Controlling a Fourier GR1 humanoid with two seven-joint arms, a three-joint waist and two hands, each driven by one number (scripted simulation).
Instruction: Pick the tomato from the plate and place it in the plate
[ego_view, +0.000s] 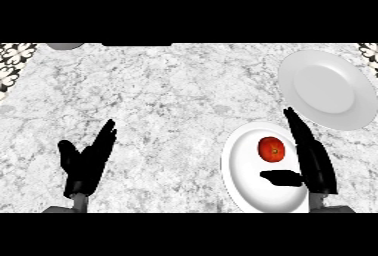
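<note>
From the head view I see the small round red tomato (272, 149) on the near white round plate (247, 187). My right hand (314, 160) is just beside it, fingers straight, thumb spread under it, nothing pinched. I judge a hasty close could roll it away. The far white plate (332, 90) waits. My left hand (85, 162) rests open at lower left.
</note>
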